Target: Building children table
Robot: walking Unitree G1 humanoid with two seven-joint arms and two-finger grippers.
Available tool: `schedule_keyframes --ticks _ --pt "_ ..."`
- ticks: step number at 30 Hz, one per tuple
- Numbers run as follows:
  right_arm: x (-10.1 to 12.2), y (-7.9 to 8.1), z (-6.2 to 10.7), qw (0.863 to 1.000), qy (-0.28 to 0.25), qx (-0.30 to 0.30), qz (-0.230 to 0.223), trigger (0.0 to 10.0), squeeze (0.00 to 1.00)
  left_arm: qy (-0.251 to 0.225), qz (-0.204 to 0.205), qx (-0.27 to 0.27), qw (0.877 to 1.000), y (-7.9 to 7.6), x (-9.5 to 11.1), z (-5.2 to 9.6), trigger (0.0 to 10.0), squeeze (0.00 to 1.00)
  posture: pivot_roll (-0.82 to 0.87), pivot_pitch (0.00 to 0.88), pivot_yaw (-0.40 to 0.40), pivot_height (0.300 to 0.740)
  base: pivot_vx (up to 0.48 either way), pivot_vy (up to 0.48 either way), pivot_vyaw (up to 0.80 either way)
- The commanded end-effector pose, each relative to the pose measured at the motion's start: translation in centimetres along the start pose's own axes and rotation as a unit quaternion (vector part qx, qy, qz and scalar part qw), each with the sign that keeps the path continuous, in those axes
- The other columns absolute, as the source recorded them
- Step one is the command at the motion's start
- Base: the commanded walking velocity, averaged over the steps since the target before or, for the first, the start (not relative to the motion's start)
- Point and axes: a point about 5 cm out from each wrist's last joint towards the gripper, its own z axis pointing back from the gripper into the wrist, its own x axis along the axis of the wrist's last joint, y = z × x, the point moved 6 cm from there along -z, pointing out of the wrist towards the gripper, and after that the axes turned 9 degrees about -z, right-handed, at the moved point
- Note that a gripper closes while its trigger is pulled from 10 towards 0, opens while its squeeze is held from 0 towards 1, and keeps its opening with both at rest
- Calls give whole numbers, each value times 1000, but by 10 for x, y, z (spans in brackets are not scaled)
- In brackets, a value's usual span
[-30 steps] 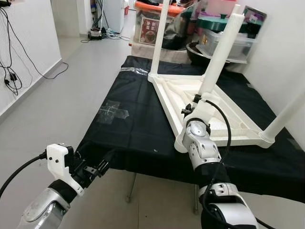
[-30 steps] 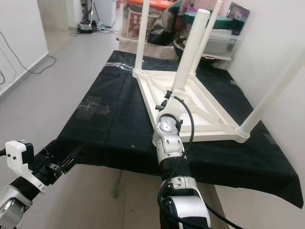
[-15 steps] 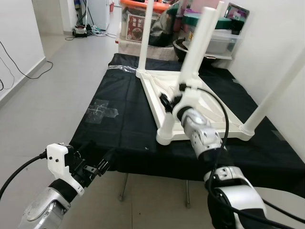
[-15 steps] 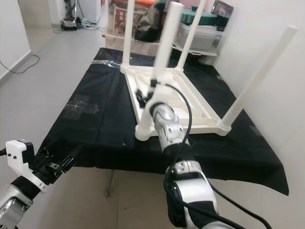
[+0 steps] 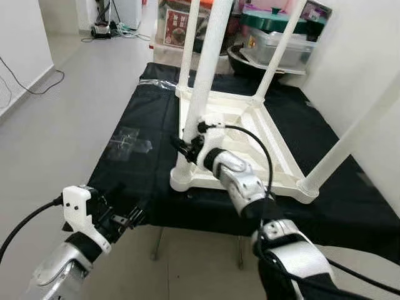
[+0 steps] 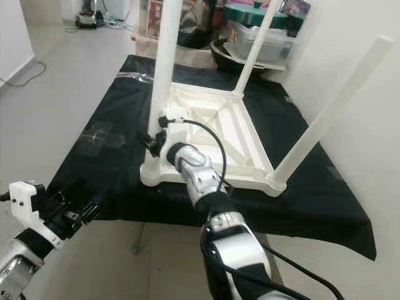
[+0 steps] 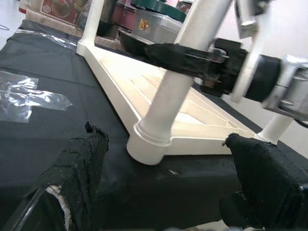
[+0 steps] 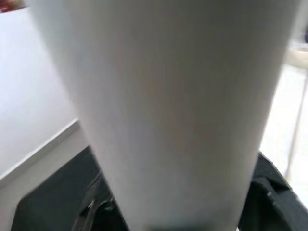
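A white children's table [image 5: 250, 125] lies upside down on a black-clothed work table [image 5: 144, 175], its legs pointing up. My right gripper [image 5: 187, 147] is shut on the near-left leg [image 5: 206, 75] just above its socket at the near corner. In the right wrist view that leg [image 8: 168, 110] is pressed close against the camera. My left gripper [image 5: 128, 219] hangs open above the cloth's front edge. In the left wrist view its fingers [image 7: 82, 168] stand wide apart and the leg socket [image 7: 149, 144] lies ahead between them, well beyond the tips.
Storage boxes and a dark bowl [image 5: 281, 37] crowd the far end of the work table. A white wall [image 5: 375, 56] runs close on the right. Clear tape [image 5: 128, 140] is stuck on the cloth left of the white table. Open floor [image 5: 56, 125] lies to the left.
The head view has shifted. My right gripper has stayed on the near leg, and that corner of the white table has come leftward toward the tape. The left arm has hardly moved.
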Motion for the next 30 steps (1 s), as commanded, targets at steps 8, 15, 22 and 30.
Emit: schedule_keyframes --ticks 8,15,22,30 --pt "-39 -140 67 902 83 -422 -37 0 0 -4 6 -1 1000 -5 0 2 10000 0 215 0 -209 740 0 0 0" --pt "-40 -81 47 946 98 -309 -4 10000 0 -5 6 1 1000 -4 1 2 10000 0 206 0 -208 740 0 0 0" --pt "0 -32 17 991 10 -133 -32 10000 945 -11 8 1 1000 -5 2 0 10000 0 200 0 -212 740 0 0 0" --pt "52 30 19 990 -65 128 3 10000 0 -15 13 -1 1000 -4 3 -1 10000 0 191 0 -210 740 0 0 0"
